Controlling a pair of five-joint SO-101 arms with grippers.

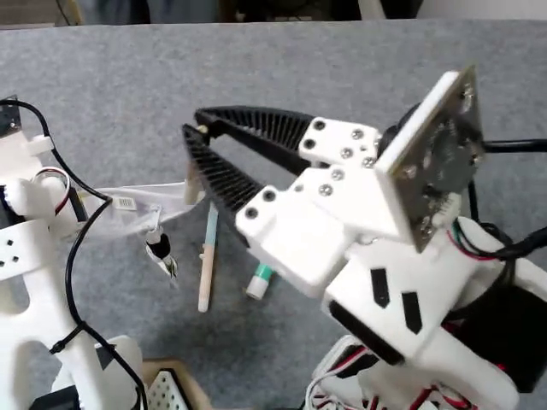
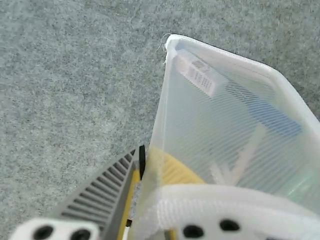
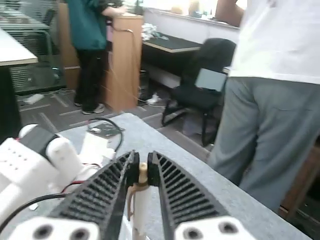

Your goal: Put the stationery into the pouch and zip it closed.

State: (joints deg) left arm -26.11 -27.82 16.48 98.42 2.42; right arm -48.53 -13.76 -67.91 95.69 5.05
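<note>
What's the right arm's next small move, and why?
Probably ease the right gripper down and leftward into the pouch: it is shut on a beige pencil hanging beside the pouch, which the left gripper holds.

right gripper (image 3: 143,166) clamped on a pale stick (image 3: 141,200), white arm (image 3: 35,155) beyond, grey table (image 3: 150,136)

pouch (image 1: 137,209) in left claw (image 2: 144,200) | stick (image 3: 143,172) in right claw (image 3: 142,162) | pencil (image 1: 206,269), marker (image 1: 259,282) on table (image 1: 359,77), right of pouch
</note>
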